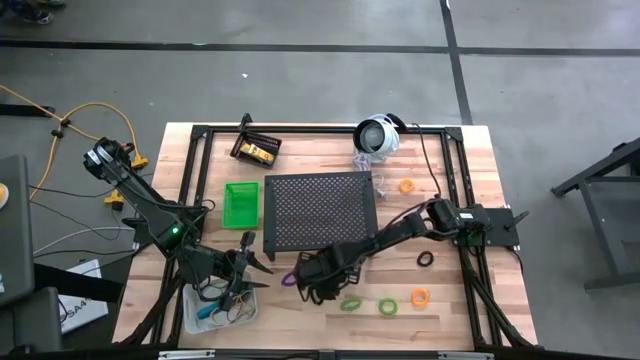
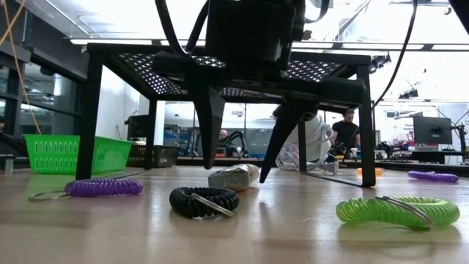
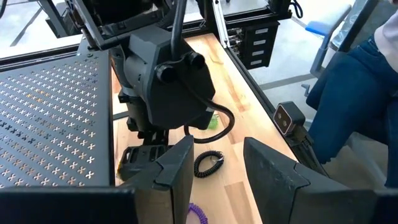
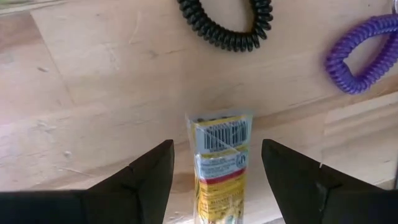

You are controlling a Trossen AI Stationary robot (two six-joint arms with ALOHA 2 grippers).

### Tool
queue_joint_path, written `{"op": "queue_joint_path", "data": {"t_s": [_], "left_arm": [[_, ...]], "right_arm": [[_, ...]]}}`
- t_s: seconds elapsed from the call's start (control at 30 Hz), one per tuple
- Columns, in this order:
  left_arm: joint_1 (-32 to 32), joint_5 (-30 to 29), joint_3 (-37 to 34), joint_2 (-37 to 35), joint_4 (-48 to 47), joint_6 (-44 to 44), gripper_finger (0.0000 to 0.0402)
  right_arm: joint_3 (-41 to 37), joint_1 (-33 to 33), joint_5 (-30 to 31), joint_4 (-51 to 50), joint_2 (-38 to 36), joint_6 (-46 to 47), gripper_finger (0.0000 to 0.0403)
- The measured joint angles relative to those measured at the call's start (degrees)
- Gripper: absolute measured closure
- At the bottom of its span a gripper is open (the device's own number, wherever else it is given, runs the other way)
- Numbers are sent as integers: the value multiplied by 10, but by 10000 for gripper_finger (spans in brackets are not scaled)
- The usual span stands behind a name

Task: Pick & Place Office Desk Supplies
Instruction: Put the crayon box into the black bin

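A small yellow tube (image 4: 219,168) with a barcode label lies flat on the wooden table (image 1: 450,320), in front of the black perforated stand (image 1: 320,210). My right gripper (image 4: 217,146) points down over it, open, one finger on either side of the tube; no touch shows. A black coil loop (image 4: 227,22) and a purple one (image 4: 360,53) lie just beyond. My left gripper (image 3: 217,146) hangs open above the clear bin (image 1: 220,305), with nothing between its fingers. The green bin (image 1: 240,203) and black bin (image 1: 255,150) stand at the left rear.
Green coil loops (image 1: 350,303) (image 1: 388,307), an orange loop (image 1: 420,297) and a black one (image 1: 426,260) lie on the near right of the table. Another orange loop (image 1: 406,186) and a round white device (image 1: 378,135) are at the back. People show in the room behind.
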Motion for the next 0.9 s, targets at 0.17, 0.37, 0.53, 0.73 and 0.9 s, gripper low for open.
{"op": "queue_joint_path", "data": {"t_s": [0.17, 0.37, 0.53, 0.73, 0.9], "left_arm": [[0, 0, 0, 0, 0, 0, 268], [0, 0, 0, 0, 2, 0, 268], [0, 0, 0, 0, 4, 0, 268], [0, 0, 0, 0, 4, 0, 268], [0, 0, 0, 0, 4, 0, 268]], "right_arm": [[-3, -4, -14, 3, 0, 0, 172], [-15, -6, -26, 4, 0, 2, 172], [-15, -8, -26, 2, 0, 13, 172], [-15, -9, -24, 2, 0, 10, 172], [-15, -12, -21, 8, 0, -10, 172]]}}
